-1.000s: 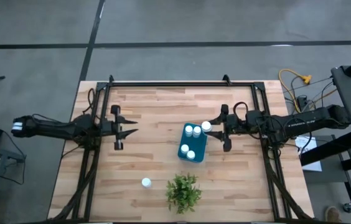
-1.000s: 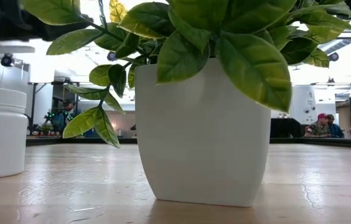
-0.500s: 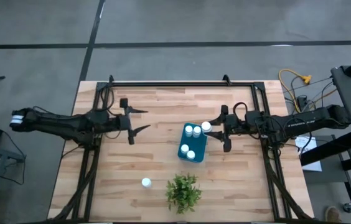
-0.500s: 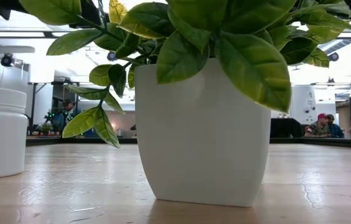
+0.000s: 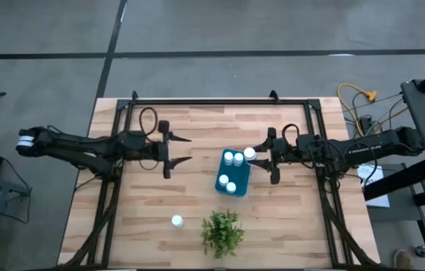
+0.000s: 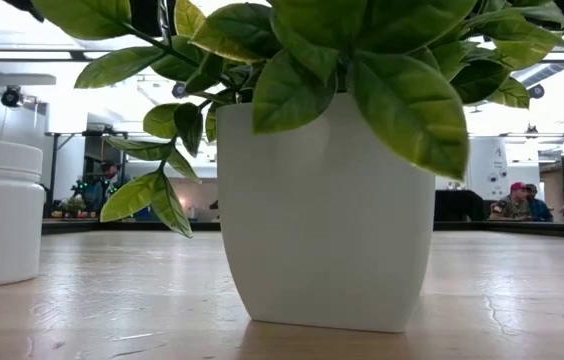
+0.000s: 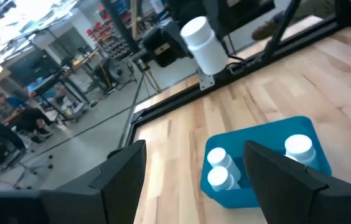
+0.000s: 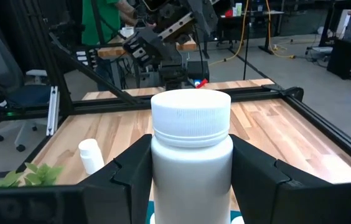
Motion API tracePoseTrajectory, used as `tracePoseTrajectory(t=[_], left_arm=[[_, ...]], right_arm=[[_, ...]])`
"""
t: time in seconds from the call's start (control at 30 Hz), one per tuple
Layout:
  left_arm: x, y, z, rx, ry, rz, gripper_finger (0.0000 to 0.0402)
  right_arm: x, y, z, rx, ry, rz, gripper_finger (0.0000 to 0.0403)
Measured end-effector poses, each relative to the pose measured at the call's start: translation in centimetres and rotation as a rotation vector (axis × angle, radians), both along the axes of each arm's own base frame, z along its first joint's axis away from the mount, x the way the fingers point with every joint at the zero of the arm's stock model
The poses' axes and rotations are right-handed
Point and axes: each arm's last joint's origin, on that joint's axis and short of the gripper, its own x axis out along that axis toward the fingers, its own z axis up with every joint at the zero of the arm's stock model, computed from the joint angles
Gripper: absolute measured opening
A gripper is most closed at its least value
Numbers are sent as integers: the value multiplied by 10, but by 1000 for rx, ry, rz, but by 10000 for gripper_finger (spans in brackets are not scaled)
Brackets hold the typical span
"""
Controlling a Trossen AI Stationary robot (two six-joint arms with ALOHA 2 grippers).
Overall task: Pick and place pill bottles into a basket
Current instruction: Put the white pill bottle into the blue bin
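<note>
No brand, label or writing can be read on anything in view. The pill bottles are plain white plastic cylinders with ribbed screw caps. Four of them (image 5: 230,158) stand upright inside the basket (image 5: 223,175), a glossy teal-blue rectangular tub with rounded corners set near the middle of the pale butcher-block table (image 5: 197,196). A fifth bottle (image 8: 191,146) is clamped between the fingers of the right gripper (image 5: 261,154), held upright high above the basket's edge on that arm's side; the right arm reaches in level from its side of the table. The sixth bottle (image 5: 176,220) stands alone on the wood near the front edge, well apart from the basket and a little way from the potted plant (image 5: 221,231), whose smooth white tapered pot (image 6: 324,230) and broad green leaves fill the low view. The left gripper (image 5: 181,149) hovers above the table beside the basket, its dark fingers (image 7: 122,171) spread wide and empty, pointing toward the basket. The left arm stretches nearly straight in from its side. A black metal frame (image 5: 220,100) borders the table.
</note>
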Motion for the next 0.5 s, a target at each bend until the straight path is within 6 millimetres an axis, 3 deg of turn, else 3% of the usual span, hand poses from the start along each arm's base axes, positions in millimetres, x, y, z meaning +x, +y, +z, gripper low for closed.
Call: tracePoseTrajectory(t=[0.17, 0.5], left_arm=[[12, -1, 8, 49, 47, -13, 261], [36, -1, 22, 116, 118, -11, 338]], right_arm=[[0, 0, 0, 3, 0, 3, 164], [0, 1, -1, 9, 2, 18, 164]])
